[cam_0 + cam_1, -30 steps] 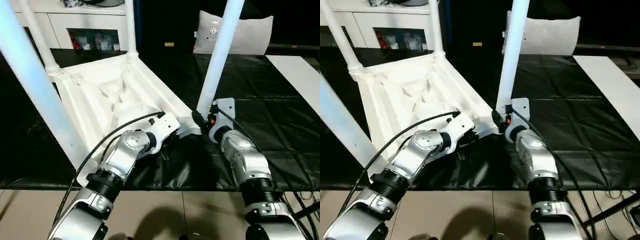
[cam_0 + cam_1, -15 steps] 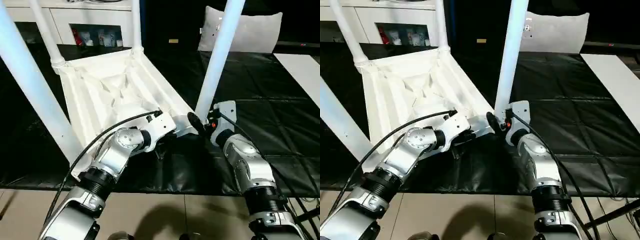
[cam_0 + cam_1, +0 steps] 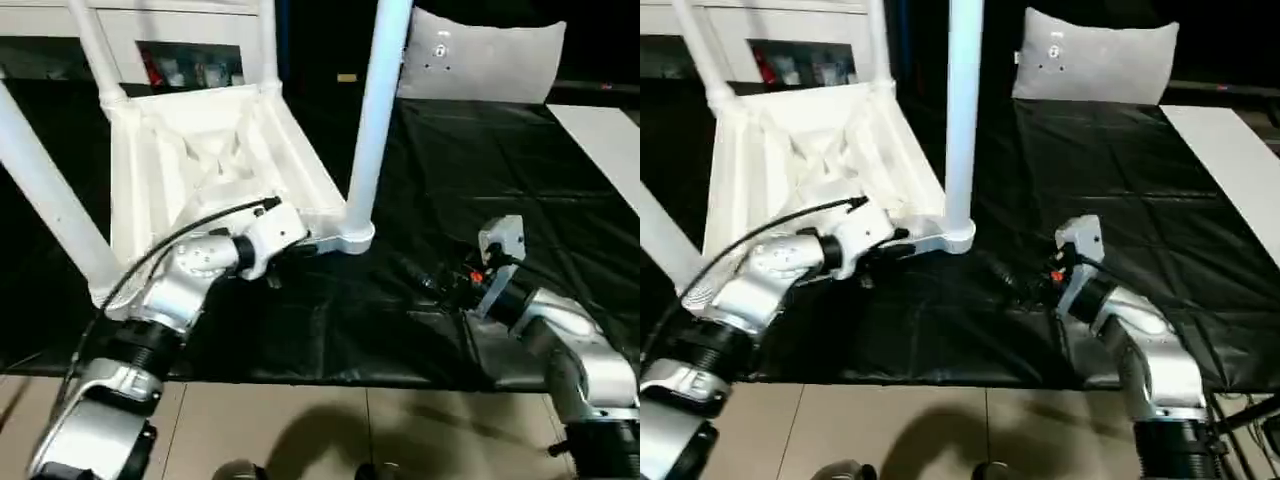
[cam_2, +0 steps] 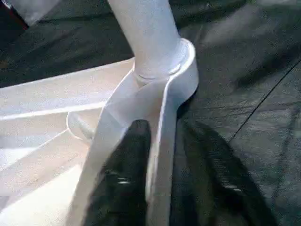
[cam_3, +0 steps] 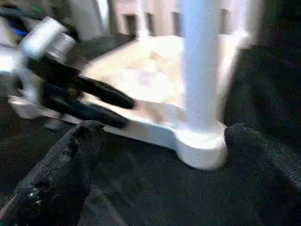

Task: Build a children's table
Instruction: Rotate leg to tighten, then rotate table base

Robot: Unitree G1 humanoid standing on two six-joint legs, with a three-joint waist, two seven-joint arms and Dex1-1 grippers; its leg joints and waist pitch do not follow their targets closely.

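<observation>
While table lies upside down on black mat, legs up: L gripper partly open, fingers straddling rim wall by near corner socket. R gripper wide apart, empty, just beside that socket.

The two head views look forward and down from above the silver forearms, set slightly apart sideways; both take in the upturned white plastic children's table with ribbed underside, the black sheeted table top and the grey pillow at the far edge; the left wrist view sits very close, facing along the left pincer at the table's rim and its nearest round corner socket; the right wrist view looks low across the black sheeting, from farther off, at the same socket and the left pincer from the opposite side.
</observation>
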